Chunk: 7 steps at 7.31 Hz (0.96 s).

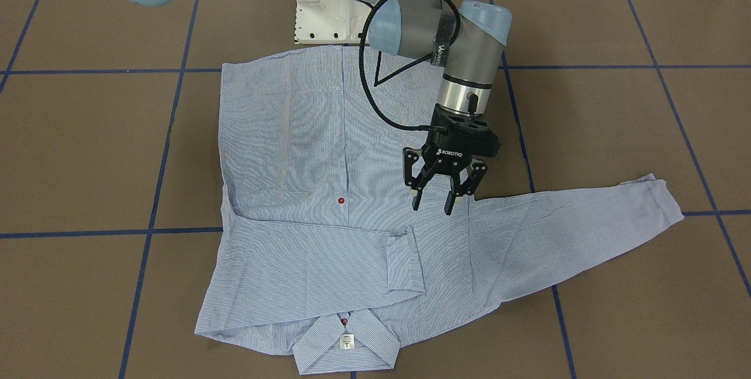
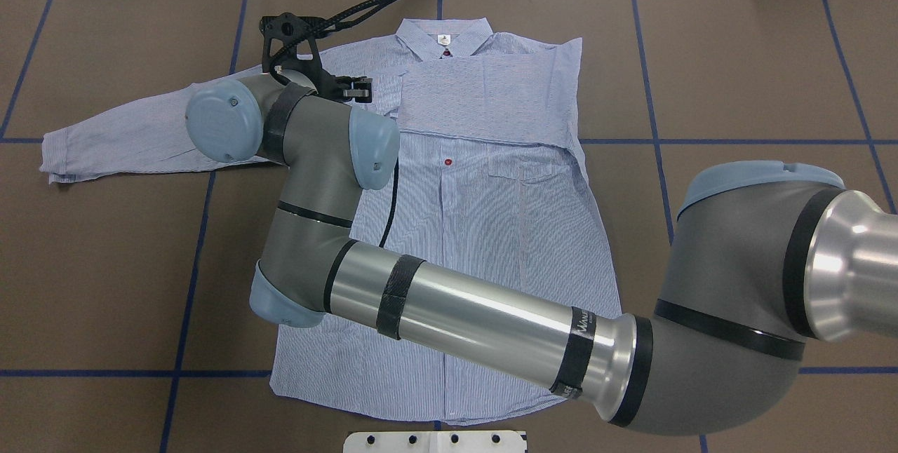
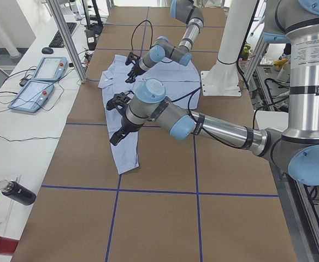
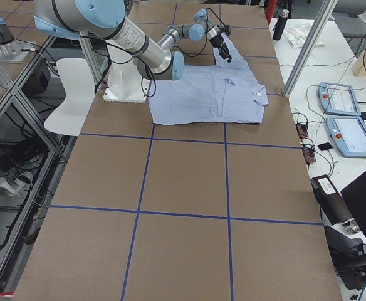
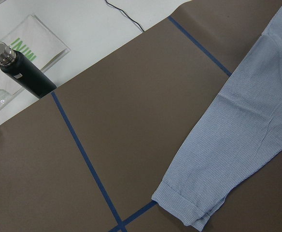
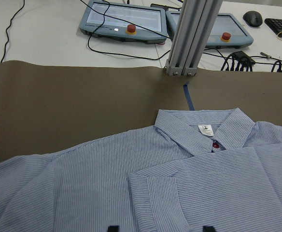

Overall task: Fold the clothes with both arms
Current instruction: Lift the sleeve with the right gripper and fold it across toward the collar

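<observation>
A black bottle (image 5: 24, 72) lies beside the brown mat (image 5: 131, 111).

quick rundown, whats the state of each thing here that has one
shirt: flat on the table, front up
collar: flat, neck label showing
folded sleeve: laid across the chest
outstretched sleeve: straight out sideways, not folded
right gripper: open, empty, over the shirt by the outstretched sleeve's shoulder
left gripper: open or shut, cannot tell
bottle: upright, cap on
</observation>
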Each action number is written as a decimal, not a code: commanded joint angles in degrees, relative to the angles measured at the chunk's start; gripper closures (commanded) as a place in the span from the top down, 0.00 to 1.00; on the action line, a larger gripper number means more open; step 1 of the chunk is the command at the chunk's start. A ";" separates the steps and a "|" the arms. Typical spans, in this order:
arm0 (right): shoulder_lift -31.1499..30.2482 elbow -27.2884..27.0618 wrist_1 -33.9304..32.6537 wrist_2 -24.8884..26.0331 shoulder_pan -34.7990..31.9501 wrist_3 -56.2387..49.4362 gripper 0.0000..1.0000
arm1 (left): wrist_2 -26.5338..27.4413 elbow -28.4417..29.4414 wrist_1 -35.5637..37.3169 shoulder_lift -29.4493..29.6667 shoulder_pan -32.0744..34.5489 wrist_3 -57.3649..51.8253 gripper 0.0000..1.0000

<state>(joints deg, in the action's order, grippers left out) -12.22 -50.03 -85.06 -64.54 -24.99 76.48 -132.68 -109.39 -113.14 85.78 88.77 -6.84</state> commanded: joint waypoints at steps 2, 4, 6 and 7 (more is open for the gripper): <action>-1.12 -5.31 -0.63 -17.46 -7.05 -0.54 1.00 | -0.03 -0.21 -1.98 0.08 -0.09 7.74 1.00; -7.70 -19.94 -7.87 -29.37 -13.47 -4.72 1.00 | 0.32 0.22 -13.64 -2.27 -0.79 13.96 1.00; -21.97 -43.63 -17.82 -36.05 -19.71 -14.81 1.00 | 0.58 3.98 -17.01 -2.55 -3.42 14.14 1.00; -32.06 -54.98 -18.47 -40.62 -24.35 -22.69 1.00 | 0.67 8.18 -22.42 -2.55 -3.60 14.40 1.00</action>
<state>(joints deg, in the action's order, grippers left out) -32.68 -90.15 -100.70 -99.61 -44.01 62.47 -132.17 -105.42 -130.30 83.34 85.92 7.21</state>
